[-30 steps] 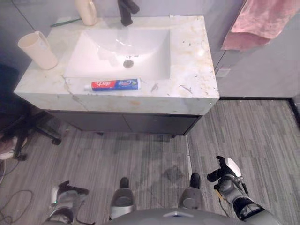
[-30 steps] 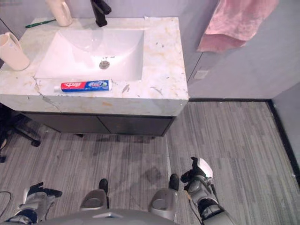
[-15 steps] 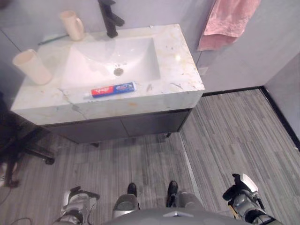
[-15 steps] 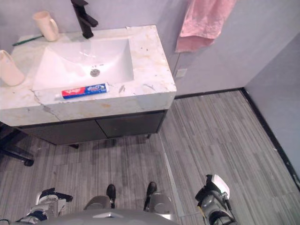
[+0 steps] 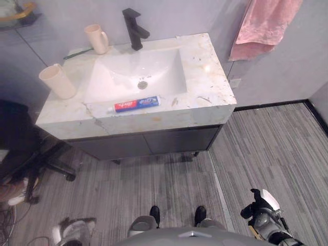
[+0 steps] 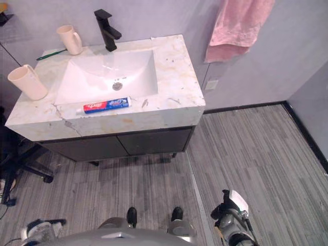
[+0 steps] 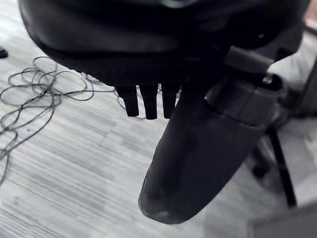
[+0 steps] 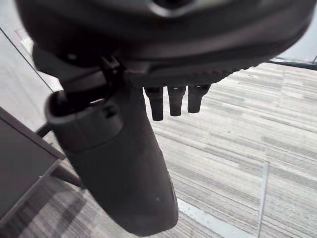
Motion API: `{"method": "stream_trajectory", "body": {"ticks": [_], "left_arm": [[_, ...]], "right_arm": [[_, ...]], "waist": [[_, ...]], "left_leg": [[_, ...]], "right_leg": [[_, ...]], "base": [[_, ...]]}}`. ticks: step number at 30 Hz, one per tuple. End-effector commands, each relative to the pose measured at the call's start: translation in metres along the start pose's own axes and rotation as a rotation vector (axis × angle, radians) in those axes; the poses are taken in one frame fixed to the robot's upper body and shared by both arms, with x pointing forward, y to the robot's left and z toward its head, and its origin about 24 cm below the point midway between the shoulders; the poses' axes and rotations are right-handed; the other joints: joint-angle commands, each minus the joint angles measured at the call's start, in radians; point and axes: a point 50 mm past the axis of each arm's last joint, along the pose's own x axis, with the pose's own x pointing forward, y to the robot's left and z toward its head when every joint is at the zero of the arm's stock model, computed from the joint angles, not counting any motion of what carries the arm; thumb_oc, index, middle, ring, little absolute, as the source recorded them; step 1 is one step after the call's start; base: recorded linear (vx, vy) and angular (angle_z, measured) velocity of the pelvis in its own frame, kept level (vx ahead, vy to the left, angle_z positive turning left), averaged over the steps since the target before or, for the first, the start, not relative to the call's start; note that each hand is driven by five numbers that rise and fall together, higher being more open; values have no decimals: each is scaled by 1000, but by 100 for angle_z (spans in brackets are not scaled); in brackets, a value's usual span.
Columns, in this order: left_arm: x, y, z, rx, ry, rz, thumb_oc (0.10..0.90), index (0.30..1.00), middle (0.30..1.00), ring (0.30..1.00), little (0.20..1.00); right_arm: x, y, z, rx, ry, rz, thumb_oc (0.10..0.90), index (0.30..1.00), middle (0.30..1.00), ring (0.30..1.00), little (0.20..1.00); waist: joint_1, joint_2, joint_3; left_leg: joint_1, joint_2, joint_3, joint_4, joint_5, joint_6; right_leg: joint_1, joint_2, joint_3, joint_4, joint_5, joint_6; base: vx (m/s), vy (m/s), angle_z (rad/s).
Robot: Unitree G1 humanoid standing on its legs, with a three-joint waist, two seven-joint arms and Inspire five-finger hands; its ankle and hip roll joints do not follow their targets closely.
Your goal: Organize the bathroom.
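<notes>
Left hand (image 7: 188, 163): being held low over the floor, fingers relaxed, nothing gripped.
Right hand (image 8: 124, 168): likewise being held empty.
Toothpaste (image 5: 134, 104): lying on the counter (image 5: 210, 82).

The right hand (image 8: 148, 99) hangs empty over the grey plank floor (image 8: 257, 148), its fingers (image 8: 170, 101) relaxed.

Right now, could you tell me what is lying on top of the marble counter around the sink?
On the marble counter: a toothpaste tube along the front edge, a cream cup at the left, a second cup and a green toothbrush at the back-left, beside the black faucet. What the cups hold cannot be seen.
</notes>
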Motion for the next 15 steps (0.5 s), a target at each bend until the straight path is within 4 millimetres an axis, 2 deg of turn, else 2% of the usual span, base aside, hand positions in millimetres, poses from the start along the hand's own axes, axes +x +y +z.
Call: {"method": "stream_trajectory", "body": {"ticks": [1,2,3,5,6,7,8,9,10,12,15], "left_arm": [[13,52,69,-282,-171,337,800,900,900,900,900],[10,57,83,-381,-216,373,800,900,900,900,900],[9,58,88,-412,-230,371,800,900,900,900,900],[-3,62,123,-541,-360,420,800,900,900,900,900],[-16,66,151,-606,-450,445,800,900,900,900,900],[-22,70,164,-637,-495,454,800,900,900,900,900],[-38,80,192,-691,-602,481,800,900,900,900,900],[-43,83,198,-705,-639,500,800,900,900,900,900],[-60,96,223,-756,-730,526,800,900,900,900,900],[-78,108,241,-799,-831,563,800,900,900,900,900],[-128,133,276,-852,-1103,636,800,900,900,900,900]], "right_arm": [[5,-9,14,-32,-50,-56,800,900,900,900,900],[4,-7,15,-35,-52,-51,800,900,900,900,900],[4,-6,15,-37,-54,-50,800,900,900,900,900],[4,-6,19,-48,-60,-45,800,900,900,900,900],[4,-5,21,-54,-64,-44,800,900,900,900,900],[4,-5,22,-59,-67,-42,800,900,900,900,900],[4,-6,22,-64,-70,-42,800,900,900,900,900],[3,-5,23,-66,-72,-41,800,900,900,900,900],[3,-6,22,-70,-71,-42,800,900,900,900,900],[3,-5,20,-72,-72,-40,800,900,900,900,900],[1,-1,18,-78,-71,-32,800,900,900,900,900]], "waist": [[7,-86,6],[10,-88,3],[11,-88,2],[16,-89,-6],[19,-88,-10],[20,-89,-11],[22,-89,-13],[23,-89,-13],[25,-88,-14],[26,-89,-15],[32,-86,-20]], "left_leg": [[-7,-77,54,48,-61,23],[-3,-74,53,44,-58,21],[-2,-73,53,43,-57,21],[-1,-68,55,40,-55,18],[-1,-65,55,39,-54,18],[-2,-64,55,40,-55,17],[-3,-61,56,43,-55,17],[-3,-61,56,44,-56,17],[-3,-58,58,45,-57,17],[-3,-57,59,45,-59,16],[3,-54,56,44,-62,16]], "right_leg": [[-11,-9,37,27,-57,9],[-6,-7,34,23,-57,9],[-5,-7,34,23,-58,8],[-4,-4,29,23,-60,7],[-5,-2,28,26,-62,7],[-6,-2,28,27,-63,7],[-6,1,28,26,-63,5],[-6,1,29,25,-63,5],[-4,3,28,21,-62,4],[-2,6,28,18,-63,3],[7,10,29,16,-67,1]], "base": [[68,-33,11],[60,-27,10],[67,-37,10],[68,-47,7],[61,-46,9],[54,-58,11],[30,-44,7],[31,-51,4],[24,-41,2],[25,-36,3],[45,-51,2]]}}
